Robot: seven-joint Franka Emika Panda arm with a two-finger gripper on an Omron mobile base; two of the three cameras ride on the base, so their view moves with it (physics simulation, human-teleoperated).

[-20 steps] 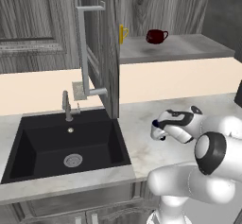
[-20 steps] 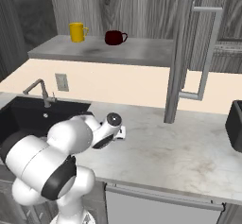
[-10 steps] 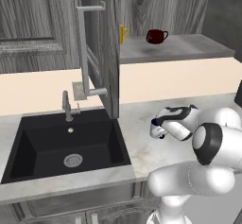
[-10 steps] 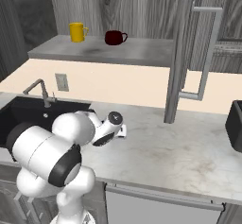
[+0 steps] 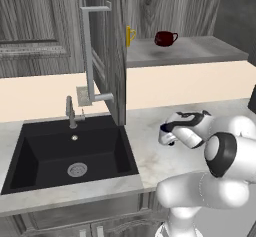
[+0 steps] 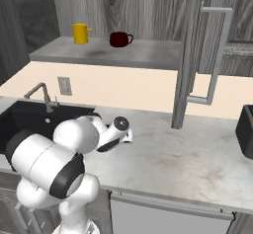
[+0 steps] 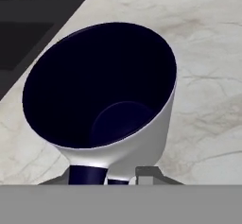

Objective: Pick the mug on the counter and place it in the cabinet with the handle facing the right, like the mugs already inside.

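— Where does the white Franka arm with dark joints sit?
— Folded low in front of its base, elbow bent sharply, forearm reaching forward — the hand tipped downward.
— And its two-finger gripper (image 5: 166,137)?
— Hanging low, fingers mostly hidden; whether they are apart or closed cannot be made out.

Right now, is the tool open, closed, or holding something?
Tool: cannot be told; it is low at the mug, with the fingertips mostly hidden.
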